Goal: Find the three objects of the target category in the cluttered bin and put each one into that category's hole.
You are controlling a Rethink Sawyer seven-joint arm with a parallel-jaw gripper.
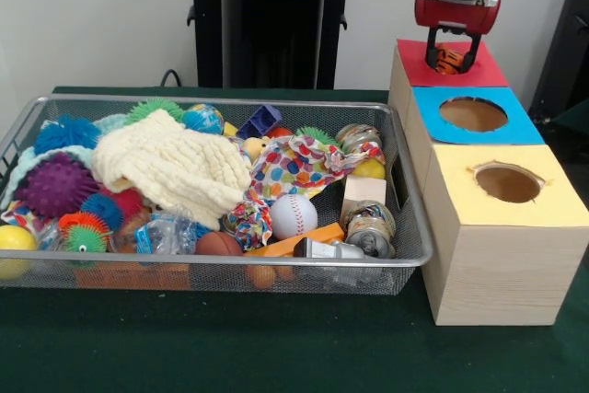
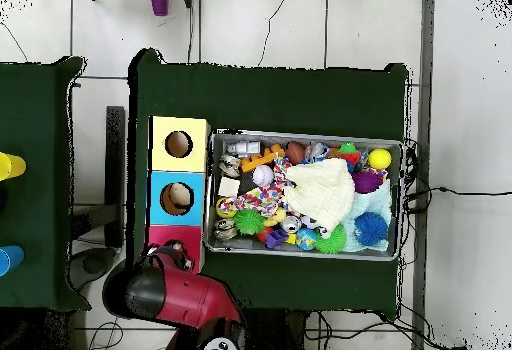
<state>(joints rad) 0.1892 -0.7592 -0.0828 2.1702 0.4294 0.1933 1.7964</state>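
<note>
At the upper right of the front view, the gripper hangs directly over the red-topped box, its two dark fingers open around a small orange toy with black stripes. The toy sits in the mouth of the hole, so only part of the hole itself is visible here; in the overhead view the arm's red body masks most of that box at lower left. The blue-topped box and yellow-topped box both show open round holes in front of it.

Judged step: delivery, one object in the mouth of its hole, the fingers already open. The next move calls for getting the toy down through the opening, then lifting clear and returning to the bin.

The bin sits left of the boxes, packed full: cream knitted cloth, spiky balls, a baseball, a spotted fabric piece. More searching likely remains there.
</note>
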